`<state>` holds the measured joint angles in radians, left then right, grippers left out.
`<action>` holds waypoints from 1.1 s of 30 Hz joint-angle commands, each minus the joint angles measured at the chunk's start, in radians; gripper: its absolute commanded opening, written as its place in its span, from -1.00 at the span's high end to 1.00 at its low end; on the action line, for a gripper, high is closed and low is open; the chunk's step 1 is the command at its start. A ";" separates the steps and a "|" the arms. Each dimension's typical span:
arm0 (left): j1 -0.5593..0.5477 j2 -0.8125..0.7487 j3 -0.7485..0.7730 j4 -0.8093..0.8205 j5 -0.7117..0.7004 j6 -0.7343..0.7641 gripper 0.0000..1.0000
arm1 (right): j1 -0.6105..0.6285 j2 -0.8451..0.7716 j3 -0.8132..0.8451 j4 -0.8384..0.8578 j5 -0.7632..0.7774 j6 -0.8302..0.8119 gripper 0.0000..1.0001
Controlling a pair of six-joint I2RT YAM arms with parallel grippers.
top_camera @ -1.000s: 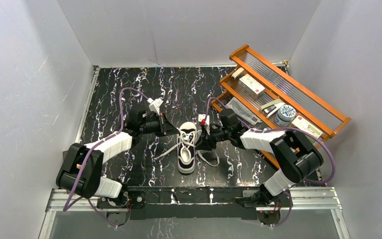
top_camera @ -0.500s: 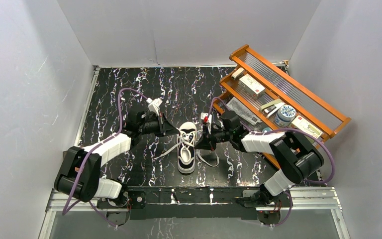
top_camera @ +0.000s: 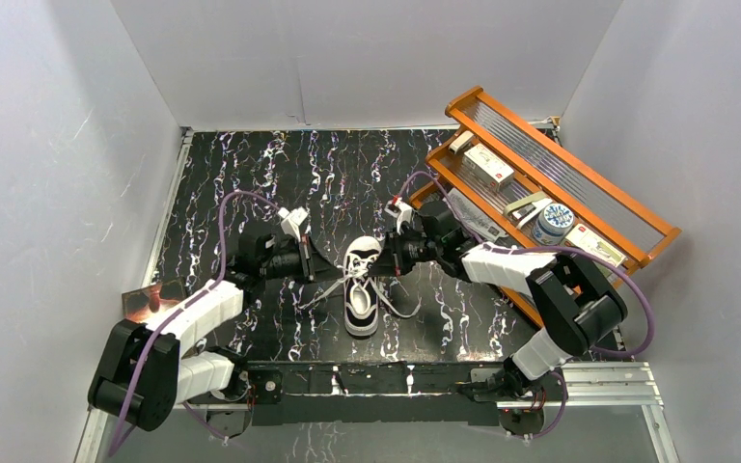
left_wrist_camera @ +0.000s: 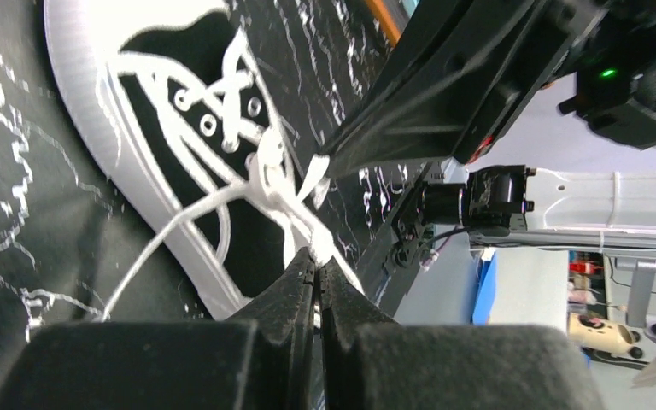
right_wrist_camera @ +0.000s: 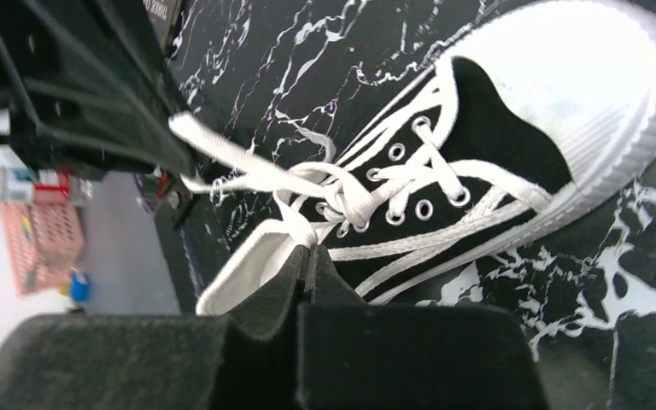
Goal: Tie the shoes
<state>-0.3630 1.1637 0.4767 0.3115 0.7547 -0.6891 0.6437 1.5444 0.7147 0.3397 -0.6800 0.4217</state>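
Robot lab test cell: white panel walls box in a black marble-print desk, alu rail at near edge w/ 2 cabled arms, wooden rack of small boxes.

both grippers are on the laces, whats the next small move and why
Probably pull the left gripper and right gripper slightly farther apart, away from the shoe. Each is shut on the laces, and the knot between them looks loose; outward tension should snug it.

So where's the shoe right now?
In the top view, the shoe sits on the table, between the left gripper and right gripper, which each pinch its laces. The wooden rack is to its right.
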 commanded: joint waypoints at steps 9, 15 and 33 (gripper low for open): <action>-0.018 -0.046 -0.090 -0.089 0.017 -0.096 1.00 | 0.010 0.025 0.091 -0.189 0.092 0.223 1.00; -0.054 -0.053 -0.108 -0.134 -0.025 -0.148 1.00 | 0.010 0.043 0.113 -0.193 0.087 0.207 1.00; -0.066 -0.135 -0.015 -0.409 -0.130 -0.025 0.25 | 0.011 0.072 0.140 -0.207 0.054 0.158 1.00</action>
<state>-0.4259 1.1187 0.3889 0.0425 0.6487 -0.7700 0.6502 1.6283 0.8173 0.1295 -0.6060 0.6094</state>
